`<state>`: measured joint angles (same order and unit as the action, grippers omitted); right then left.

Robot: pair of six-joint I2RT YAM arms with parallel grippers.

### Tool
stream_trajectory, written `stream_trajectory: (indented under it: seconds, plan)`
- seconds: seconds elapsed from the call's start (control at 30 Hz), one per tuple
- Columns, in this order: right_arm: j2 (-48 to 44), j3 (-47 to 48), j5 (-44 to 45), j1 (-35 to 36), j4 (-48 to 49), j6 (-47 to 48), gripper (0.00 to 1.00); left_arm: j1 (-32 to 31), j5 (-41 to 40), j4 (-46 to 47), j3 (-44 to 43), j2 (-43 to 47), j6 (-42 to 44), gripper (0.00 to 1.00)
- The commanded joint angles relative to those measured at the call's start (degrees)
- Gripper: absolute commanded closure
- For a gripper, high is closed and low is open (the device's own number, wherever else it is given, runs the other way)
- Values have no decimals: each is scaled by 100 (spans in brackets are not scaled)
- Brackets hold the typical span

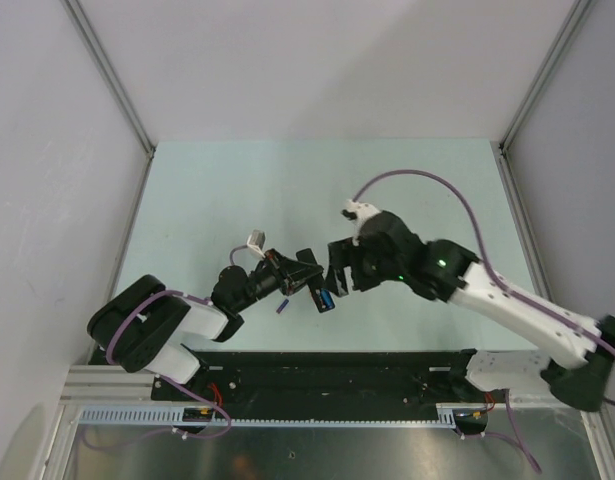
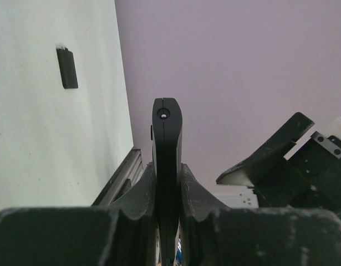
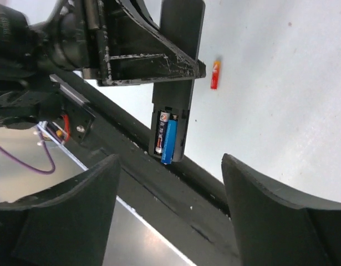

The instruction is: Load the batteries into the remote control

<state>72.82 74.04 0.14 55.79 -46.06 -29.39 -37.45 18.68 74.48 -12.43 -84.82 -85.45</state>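
Observation:
My left gripper (image 1: 290, 272) is shut on the black remote control (image 1: 312, 285) and holds it above the table; it grips the remote edge-on in the left wrist view (image 2: 167, 138). In the right wrist view the remote's (image 3: 180, 66) open compartment holds a dark battery (image 3: 162, 132) and a bright blue battery (image 3: 170, 139), whose lower end sticks out past the remote's end. My right gripper (image 1: 339, 268) is open and empty just beside the remote's battery end, its fingers (image 3: 281, 216) wide apart. A red-orange battery (image 3: 215, 75) and a purple-blue battery (image 1: 282, 305) lie on the table.
A small flat black rectangle (image 2: 66, 67) lies on the table away from the grippers. A black rail (image 1: 337, 375) runs along the near table edge under the remote. White walls enclose the table on three sides.

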Motion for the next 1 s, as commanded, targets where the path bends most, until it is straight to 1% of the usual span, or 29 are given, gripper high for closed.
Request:
stream_trajectory:
  seconds: [0.0,0.03,0.07,0.1,0.13,0.17,0.23,0.37,0.63,0.83,0.97]
  plan:
    - [-1223,-1152,39,-51,2028,135,18,54,294,2167,-120,-26,-340,100]
    - [-1661,-1721,47,-59,2327,135,15,54,312,2167,-128,-35,-376,100]
    - [-1918,-1996,39,-68,2913,118,2,62,312,2167,-146,-18,-411,100]
    - [-2129,-2234,47,-77,3197,100,0,71,312,2167,-164,-9,-489,100]
    - [-2488,-2723,39,-94,3444,91,1,71,303,2167,-198,0,-516,100]
    - [-2631,-2911,-162,-138,3925,65,0,71,295,2167,-277,9,-551,100]
    - [-2894,-3420,-260,-174,4297,65,0,63,320,2159,-435,-8,-657,100]
    - [-3097,-4009,-672,-218,5236,91,0,71,409,2159,-664,-44,-806,100]
    - [-3133,-4556,-1235,-525,6021,-154,2,71,461,2141,-788,-97,-868,100]
    - [-3133,-4845,-1675,-823,6381,-243,7,54,488,2141,-805,-79,-929,100]
    - [-3195,-5110,-2183,-1035,6821,-304,9,54,496,2141,-788,18,-956,100]
